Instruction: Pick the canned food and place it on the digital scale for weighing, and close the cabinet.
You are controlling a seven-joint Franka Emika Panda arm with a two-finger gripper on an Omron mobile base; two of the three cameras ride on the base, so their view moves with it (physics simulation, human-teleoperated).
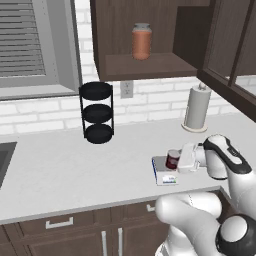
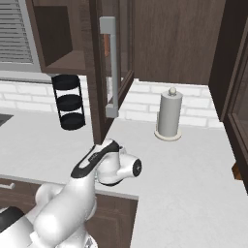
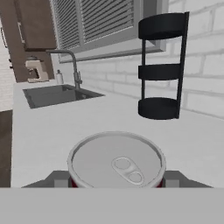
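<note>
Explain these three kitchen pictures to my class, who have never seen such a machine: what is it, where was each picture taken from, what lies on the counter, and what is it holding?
All three are computer-rendered. The machine is a white robot arm on a drivable base, ending in a two-finger gripper. Two cameras ride behind it, left and right; the third sits on the hand.

On the pale counter stand a black three-tier rack, a grey paper-towel roll and a small flat grey digital scale.

The gripper is closed on a short dark red can with a silvery top, held at the scale; whether it rests there is unclear. Above, the dark brown wall cabinet holds an orange-brown jar; its glass door stands open.
</note>
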